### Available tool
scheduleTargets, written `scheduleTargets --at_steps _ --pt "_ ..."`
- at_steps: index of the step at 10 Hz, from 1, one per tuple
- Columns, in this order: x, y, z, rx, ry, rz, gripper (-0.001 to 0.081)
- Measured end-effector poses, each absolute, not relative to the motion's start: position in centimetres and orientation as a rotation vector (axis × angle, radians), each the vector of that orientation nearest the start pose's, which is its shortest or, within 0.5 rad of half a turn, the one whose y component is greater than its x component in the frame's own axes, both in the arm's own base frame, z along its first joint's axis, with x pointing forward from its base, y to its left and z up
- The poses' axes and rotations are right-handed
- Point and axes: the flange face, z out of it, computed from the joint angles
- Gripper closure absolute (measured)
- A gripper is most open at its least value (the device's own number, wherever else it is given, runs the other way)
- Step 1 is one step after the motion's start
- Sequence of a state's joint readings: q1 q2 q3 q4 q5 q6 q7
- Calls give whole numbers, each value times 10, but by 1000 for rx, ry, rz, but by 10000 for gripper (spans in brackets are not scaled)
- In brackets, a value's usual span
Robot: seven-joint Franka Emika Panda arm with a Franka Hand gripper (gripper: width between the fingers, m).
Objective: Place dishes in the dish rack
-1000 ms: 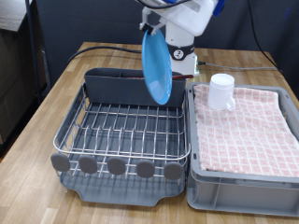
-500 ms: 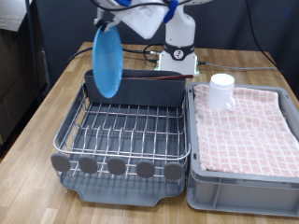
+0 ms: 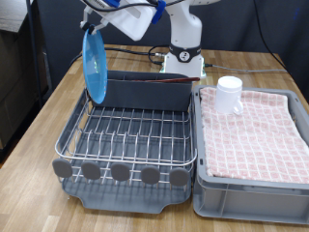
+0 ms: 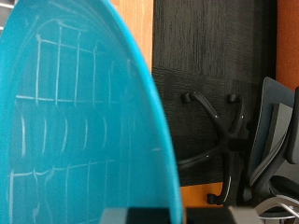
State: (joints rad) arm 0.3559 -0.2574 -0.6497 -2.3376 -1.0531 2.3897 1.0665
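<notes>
The gripper [image 3: 98, 23] is up high, above the back corner of the dish rack [image 3: 130, 135] on the exterior view's left. It holds the blue plate [image 3: 94, 66] by its top edge. The jaws are closed on that plate. The plate hangs on its edge, nearly straight up and down. Its bottom edge is low over the wires of the dish rack, right by the tall grey caddy [image 3: 147, 89] at the back of the rack. You cannot tell if the plate touches the wires yet.

In the wrist view the blue plate [image 4: 75, 121] fills most of the picture, and the rack wires shine in it as pale lines. Behind it there is a dark floor and a chair base with wheels [image 4: 215, 121].

The white mug [image 3: 229, 95] sits upside down in the grey crate [image 3: 253, 174], just beside the dish rack on the exterior view's right. The crate has a pink checked cloth [image 3: 253, 130] in it. The rack and crate sit on a wooden table [image 3: 34, 126]. No spoon can be seen.
</notes>
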Motion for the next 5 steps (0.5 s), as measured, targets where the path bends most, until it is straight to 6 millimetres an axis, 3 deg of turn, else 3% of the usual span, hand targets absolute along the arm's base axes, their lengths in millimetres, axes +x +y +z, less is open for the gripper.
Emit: scheduleTargets --at_steps 3,5 --pt "484 -160 447 -3342 1141 -952 782" --pt "491 -159 435 -3382 1097 -946 782"
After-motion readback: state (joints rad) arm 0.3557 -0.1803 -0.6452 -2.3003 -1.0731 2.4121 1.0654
